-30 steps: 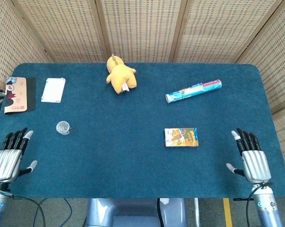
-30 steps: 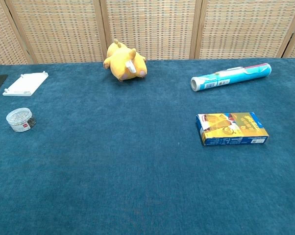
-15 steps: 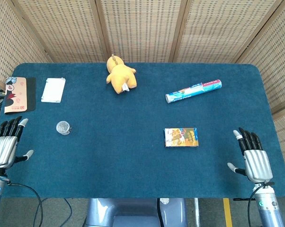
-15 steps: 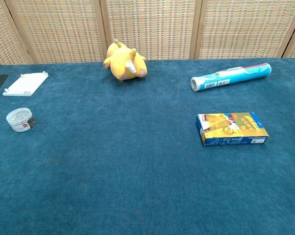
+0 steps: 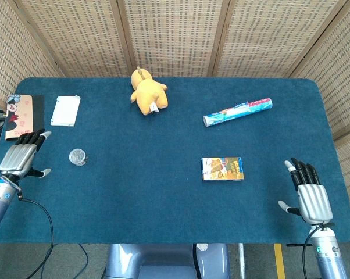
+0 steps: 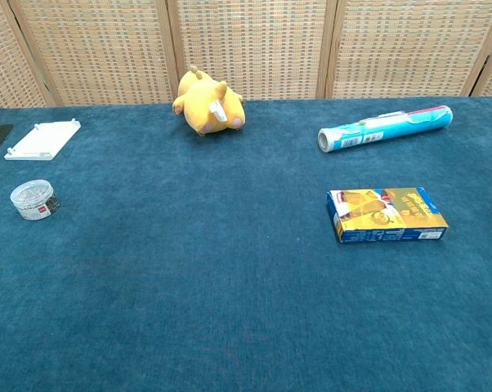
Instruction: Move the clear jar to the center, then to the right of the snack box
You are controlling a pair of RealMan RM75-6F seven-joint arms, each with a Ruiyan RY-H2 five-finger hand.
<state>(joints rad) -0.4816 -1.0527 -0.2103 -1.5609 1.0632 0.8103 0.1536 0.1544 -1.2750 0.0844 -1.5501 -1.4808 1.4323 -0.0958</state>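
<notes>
Showing only overhead, both empty splayed hands, left hand (image 5: 22, 158) nearest clear jar (image 5: 77, 156)

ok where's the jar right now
The jar stands at the table's left side in the head view, just right of the left hand, below the white pad.

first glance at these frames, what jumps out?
The yellow plush toy lying at the table's far edge, and the snack box flat right of center. The small clear jar stands near the left edge, with the left hand just beside it, not touching.
</notes>
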